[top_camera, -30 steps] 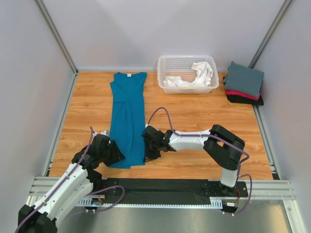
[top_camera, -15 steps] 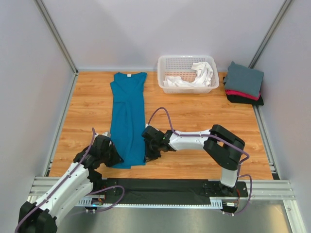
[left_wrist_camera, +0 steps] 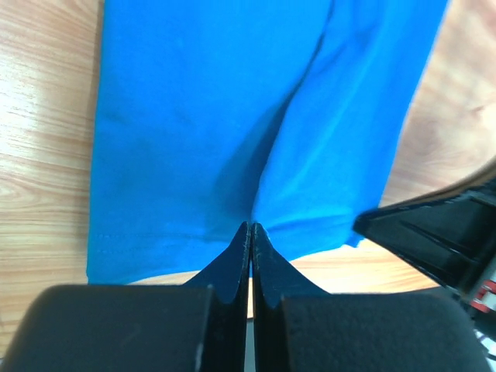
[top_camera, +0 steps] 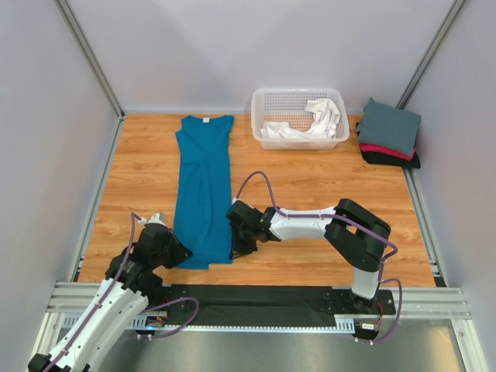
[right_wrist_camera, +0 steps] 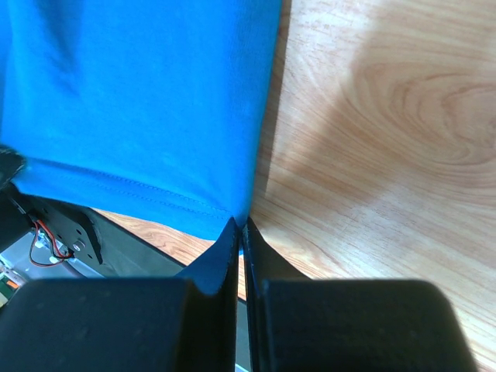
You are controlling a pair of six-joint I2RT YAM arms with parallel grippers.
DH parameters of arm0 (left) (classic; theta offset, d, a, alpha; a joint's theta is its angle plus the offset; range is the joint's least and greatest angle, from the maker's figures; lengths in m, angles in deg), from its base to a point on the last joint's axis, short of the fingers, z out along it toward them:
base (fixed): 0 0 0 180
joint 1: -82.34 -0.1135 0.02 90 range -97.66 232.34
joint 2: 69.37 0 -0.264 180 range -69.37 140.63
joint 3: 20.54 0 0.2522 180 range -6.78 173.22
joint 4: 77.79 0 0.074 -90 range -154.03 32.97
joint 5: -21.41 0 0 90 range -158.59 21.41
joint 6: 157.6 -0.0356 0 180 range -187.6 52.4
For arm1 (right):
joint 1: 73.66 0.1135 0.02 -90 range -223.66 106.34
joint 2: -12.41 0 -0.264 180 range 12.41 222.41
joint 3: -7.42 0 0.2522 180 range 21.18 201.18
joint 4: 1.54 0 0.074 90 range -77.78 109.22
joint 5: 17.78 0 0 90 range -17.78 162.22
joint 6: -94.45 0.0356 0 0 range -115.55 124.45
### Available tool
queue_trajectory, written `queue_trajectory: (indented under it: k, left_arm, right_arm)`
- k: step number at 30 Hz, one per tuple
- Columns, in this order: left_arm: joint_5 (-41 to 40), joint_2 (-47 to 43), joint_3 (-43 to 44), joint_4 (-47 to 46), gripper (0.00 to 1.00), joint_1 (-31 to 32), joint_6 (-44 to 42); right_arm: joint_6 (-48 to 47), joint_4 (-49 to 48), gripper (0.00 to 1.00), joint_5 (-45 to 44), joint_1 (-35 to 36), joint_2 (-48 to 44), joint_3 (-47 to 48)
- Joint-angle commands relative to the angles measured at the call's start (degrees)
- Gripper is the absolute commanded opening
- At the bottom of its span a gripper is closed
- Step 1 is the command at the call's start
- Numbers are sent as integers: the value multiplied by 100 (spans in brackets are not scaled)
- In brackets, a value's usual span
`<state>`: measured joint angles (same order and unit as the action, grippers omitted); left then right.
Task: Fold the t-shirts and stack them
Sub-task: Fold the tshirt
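Note:
A teal-blue dress, long and narrow, lies flat on the wooden table with its white neck label at the far end. My left gripper (top_camera: 177, 253) is shut on the near hem towards its left corner; in the left wrist view its closed tips (left_wrist_camera: 250, 225) pinch the blue cloth (left_wrist_camera: 232, 116). My right gripper (top_camera: 235, 246) is shut on the hem's near right corner, where the blue cloth (right_wrist_camera: 139, 93) meets its tips (right_wrist_camera: 241, 222). A folded stack stands at the back right: slate-grey shirt (top_camera: 389, 124), red-pink shirt (top_camera: 386, 150), black shirt (top_camera: 397, 161).
A white lattice basket (top_camera: 294, 91) at the back holds crumpled white cloth (top_camera: 314, 122). Grey walls with metal posts close in the table on three sides. A black strip and metal rails (top_camera: 256, 298) run along the near edge by the arm bases.
My left gripper has closed onto the teal dress's near hem, and the left arm has drawn back slightly towards the near left. The right arm has stayed still.

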<state>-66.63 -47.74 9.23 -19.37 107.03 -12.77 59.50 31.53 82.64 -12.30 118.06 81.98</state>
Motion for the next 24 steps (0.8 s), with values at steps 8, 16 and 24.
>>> queue_trajectory:
  k: [8, 16, 24]
  left_arm:
    - [-810, 139, 147, 666, 0, 528, 607]
    - [-952, 210, 210, 605, 14, 660, 494]
    - [-1232, 508, 929, 175, 64, 660, 55]
  right_arm:
    - [15, 240, 1, -145, -10, -149, -199]
    - [-12, 257, 1, -110, -10, -80, -147]
    - [-99, 284, 0, -31, -19, -9, -59]
